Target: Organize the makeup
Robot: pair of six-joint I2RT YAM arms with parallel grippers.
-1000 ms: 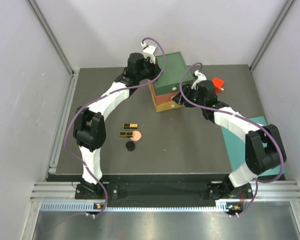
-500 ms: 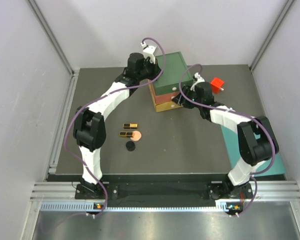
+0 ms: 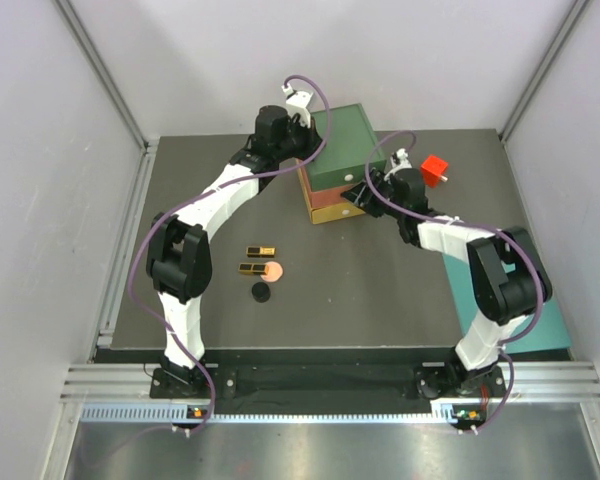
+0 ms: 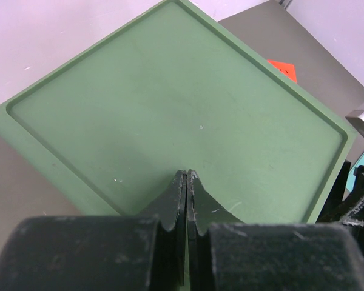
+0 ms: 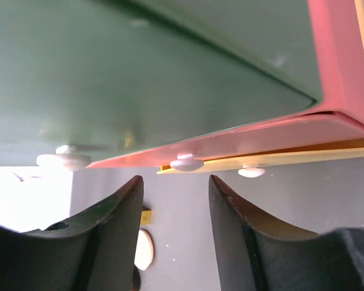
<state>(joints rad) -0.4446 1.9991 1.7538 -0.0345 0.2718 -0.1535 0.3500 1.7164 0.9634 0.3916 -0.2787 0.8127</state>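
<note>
Right hand [image 5: 174,180] at the box [image 3: 338,150] front; makeup lies left of centre on the counter [image 3: 380,290].
All three drawers are shut, so their insides are hidden, and from above the right fingers show past the wrist. The wrist view shows the hand spread and holding nothing, with the pink drawer's knob [image 5: 186,162] just beyond the tips. The compact [image 3: 272,270] is only partly seen between them. Since a second ago the right arm has reached further toward the box and its fingers have narrowed. The left hand [image 4: 187,176] stays pressed together over the green lid. Two cases [image 3: 261,251], the compact and the disc [image 3: 261,292] have not moved.
</note>
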